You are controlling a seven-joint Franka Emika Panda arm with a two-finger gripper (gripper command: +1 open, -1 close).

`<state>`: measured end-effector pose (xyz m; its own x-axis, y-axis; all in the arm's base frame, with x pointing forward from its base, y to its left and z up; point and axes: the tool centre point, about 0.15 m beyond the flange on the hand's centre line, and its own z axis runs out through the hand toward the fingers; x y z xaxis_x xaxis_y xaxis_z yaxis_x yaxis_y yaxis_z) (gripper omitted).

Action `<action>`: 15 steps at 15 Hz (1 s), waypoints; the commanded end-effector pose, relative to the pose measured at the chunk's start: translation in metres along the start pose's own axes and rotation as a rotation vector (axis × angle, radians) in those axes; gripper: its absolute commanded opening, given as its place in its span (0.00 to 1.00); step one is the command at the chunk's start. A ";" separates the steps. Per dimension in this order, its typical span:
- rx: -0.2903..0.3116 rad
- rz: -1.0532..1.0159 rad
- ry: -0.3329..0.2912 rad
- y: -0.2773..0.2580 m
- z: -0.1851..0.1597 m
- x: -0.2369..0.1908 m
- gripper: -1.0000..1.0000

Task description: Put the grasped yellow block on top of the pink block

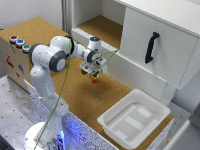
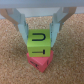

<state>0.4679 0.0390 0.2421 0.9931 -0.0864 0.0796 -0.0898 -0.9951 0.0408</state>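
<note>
A cork-topped table [image 1: 95, 100] fills the scene, with perforated metal flooring seen at its near edge in the exterior view. Nearest the camera, the white base of the robot arm [image 1: 47, 65] is planted at the table's edge, and a white plastic tray [image 1: 134, 117] is set on the cork toward the exterior view's right. Past these, the arm is bent over the middle of the table and its gripper [image 1: 93, 71] is pointed down at the cork. In the wrist view the gripper [image 2: 39, 40] is seen pinching the yellow block [image 2: 39, 42], one finger pressed against each side. The yellow block is held directly above the pink block [image 2: 39, 60], which lies on the cork; the two appear to be touching, though contact cannot be confirmed. In the exterior view the yellow block is made out between the fingers, with a small red spot [image 1: 94, 80] just under it. A box with coloured buttons [image 1: 19, 42] is placed at the exterior view's left. Farthest back, a white cabinet [image 1: 160, 40] with a black handle [image 1: 151, 47] is seen, its open compartment lined with cork.
</note>
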 end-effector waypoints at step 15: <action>-0.050 0.033 0.035 0.004 -0.018 -0.017 1.00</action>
<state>0.4598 0.0361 0.2562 0.9904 -0.1076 0.0869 -0.1118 -0.9927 0.0455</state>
